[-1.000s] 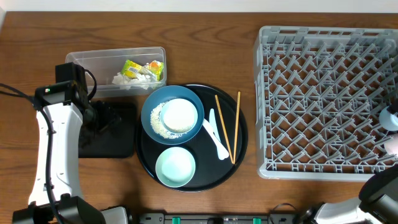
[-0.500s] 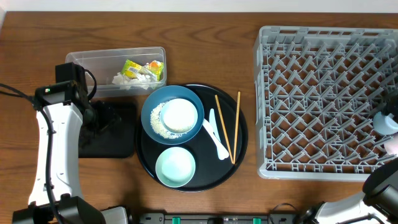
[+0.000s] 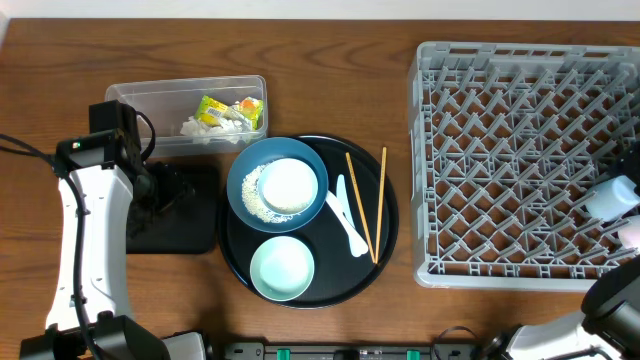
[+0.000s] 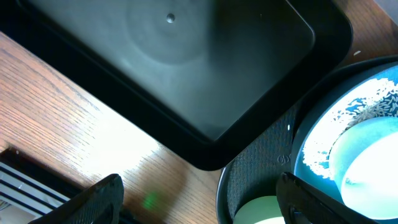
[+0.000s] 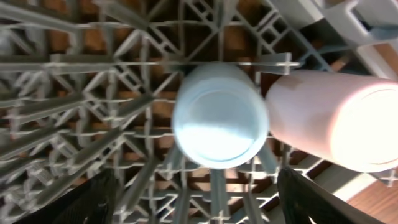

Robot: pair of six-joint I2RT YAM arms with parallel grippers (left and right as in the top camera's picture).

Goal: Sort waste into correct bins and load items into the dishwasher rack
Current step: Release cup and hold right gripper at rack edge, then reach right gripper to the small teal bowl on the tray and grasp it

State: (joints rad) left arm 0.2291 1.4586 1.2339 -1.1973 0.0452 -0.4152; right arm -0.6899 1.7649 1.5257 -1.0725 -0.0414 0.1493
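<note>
Evidently the loading step is in hand. At the rack's (image 3: 500, 150) near right corner a pale blue cup (image 5: 219, 115) sits among the pegs, touching a pink cup (image 5: 329, 121) beside it. The right end effector (image 5: 198, 186) hangs just above the blue cup with its fingers spread wide and nothing between them, so the cup looks released. The cup rests mouth down.

By my reading, the next move is to lift this arm clear of the pegs and carry it to the round black tray (image 3: 232, 250), which lies just off the rack's left side on the worktop (image 3: 340, 80). A teal bowl (image 3: 282, 268), a white spoon (image 3: 347, 222) and a pair of chopsticks (image 3: 360, 207) wait there. So does the dark-blue bowl (image 3: 240, 175), with a white bowl (image 3: 288, 186) sitting inside it on loose rice (image 3: 258, 205). The rice probably has to go into a bin before that pair can be racked.

Further left of the rack, a clear tub (image 3: 150, 100) holds printed wrappers (image 3: 225, 110) and a tissue (image 3: 200, 127). The left end effector (image 4: 199, 196) hovers over a shallow black tray (image 4: 186, 62), fingers apart and empty.

The obstacles look slight: the nested bowls, and the chopsticks lying thin and flat close to the spoon.
</note>
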